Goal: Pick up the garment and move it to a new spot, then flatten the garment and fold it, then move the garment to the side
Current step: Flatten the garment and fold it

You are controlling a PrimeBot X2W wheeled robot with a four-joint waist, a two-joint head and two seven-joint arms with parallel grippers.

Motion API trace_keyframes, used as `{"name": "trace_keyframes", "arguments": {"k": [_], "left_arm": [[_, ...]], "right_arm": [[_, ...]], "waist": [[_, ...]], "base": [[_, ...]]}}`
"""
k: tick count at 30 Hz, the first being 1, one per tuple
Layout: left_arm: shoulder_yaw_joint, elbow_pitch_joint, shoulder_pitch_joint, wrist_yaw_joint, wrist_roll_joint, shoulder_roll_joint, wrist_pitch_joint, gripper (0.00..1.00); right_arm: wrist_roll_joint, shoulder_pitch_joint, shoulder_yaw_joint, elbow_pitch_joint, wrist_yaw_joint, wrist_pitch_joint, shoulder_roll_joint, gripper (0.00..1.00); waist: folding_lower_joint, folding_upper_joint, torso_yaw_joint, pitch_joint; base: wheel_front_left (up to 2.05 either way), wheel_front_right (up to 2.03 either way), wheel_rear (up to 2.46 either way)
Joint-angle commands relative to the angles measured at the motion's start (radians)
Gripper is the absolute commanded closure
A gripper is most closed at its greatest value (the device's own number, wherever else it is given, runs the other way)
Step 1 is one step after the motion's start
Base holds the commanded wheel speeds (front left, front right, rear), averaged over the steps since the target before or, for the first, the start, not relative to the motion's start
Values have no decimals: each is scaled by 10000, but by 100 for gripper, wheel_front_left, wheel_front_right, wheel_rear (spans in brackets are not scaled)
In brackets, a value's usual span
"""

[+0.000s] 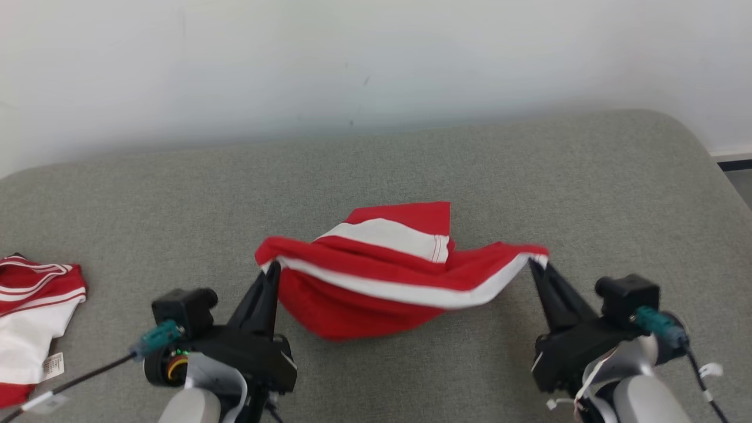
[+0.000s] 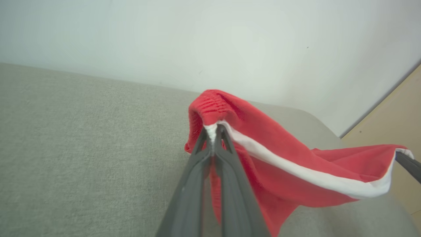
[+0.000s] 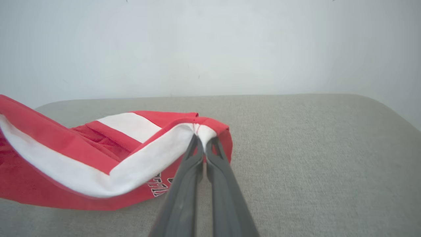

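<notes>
The red-and-white garment hung slack between both grippers, its middle sagging onto the grey padded surface; the left gripper was clamped on one white-banded corner, the right gripper on the other; it looked light and limp; the banded hem seemed the firmest hold

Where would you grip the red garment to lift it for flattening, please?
By the two ends of its white band, from the near side: that edge runs straight across the garment, so end pinches pull it taut. The left gripper and right gripper are shut on just those ends, cloth sagging between them.
</notes>
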Motion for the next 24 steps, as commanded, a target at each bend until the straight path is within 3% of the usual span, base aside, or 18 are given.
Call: {"name": "trace_keyframes", "arguments": {"k": [1,11,21,24], "left_arm": [[37,-234,-171,-34,-235,-26,37,100],[79,-1780,-1411,-280,-2315,-190,887,100],[823,-2472,-3788,-349,-4659,464,2806,100],[1038,-2482,-4324,-178,-5188,509,3252,100]], "right_arm": [[84,-120,-83,-173,-23,-108,-103,100],[846,-1370,-362,-1412,-23,298,-811,100],[1313,-4287,-342,-2049,-23,1358,-2019,100],[1485,-4927,-382,-2058,-24,1517,-2126,100]], "waist": [[-1,0,-9,-43],[-1,0,-118,-238],[-1,0,-659,557],[-1,0,-731,881]], "base": [[0,0,0],[0,0,0],[0,0,0],[0,0,0]]}}
